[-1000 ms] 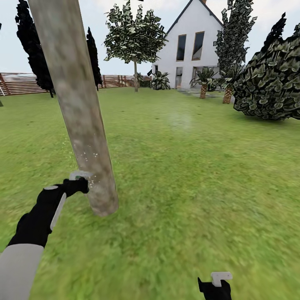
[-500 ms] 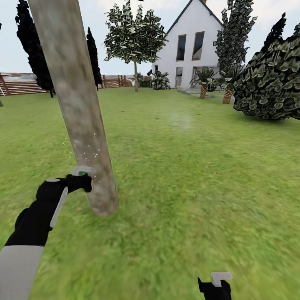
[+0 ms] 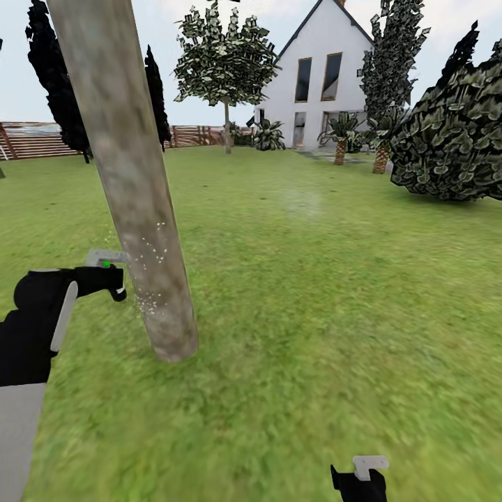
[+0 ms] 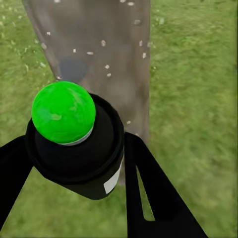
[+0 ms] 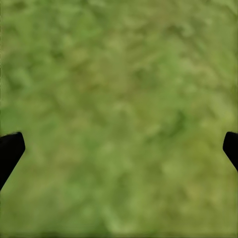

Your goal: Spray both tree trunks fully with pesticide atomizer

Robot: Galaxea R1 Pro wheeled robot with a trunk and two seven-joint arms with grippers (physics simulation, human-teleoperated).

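Atomizer (image 4: 74, 144), clenched in left fingers (image 4: 148, 193) beside tree trunk (image 3: 132, 188): sweep your nozzle upward over bare bark; right fingers (image 5: 10, 151) released.

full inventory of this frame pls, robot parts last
tree trunk: 1, pale tan-grey, near left on lawn
pesticide specks: many, white, low on that trunk
atomizer: 1, black with green top, in left tool, facing the trunk
lawn: green
house: 1, white, far
fence: brown slats, far left
bush: 1, dark green, right
left tool: black, beside trunk
right tool: black, low over grass, open
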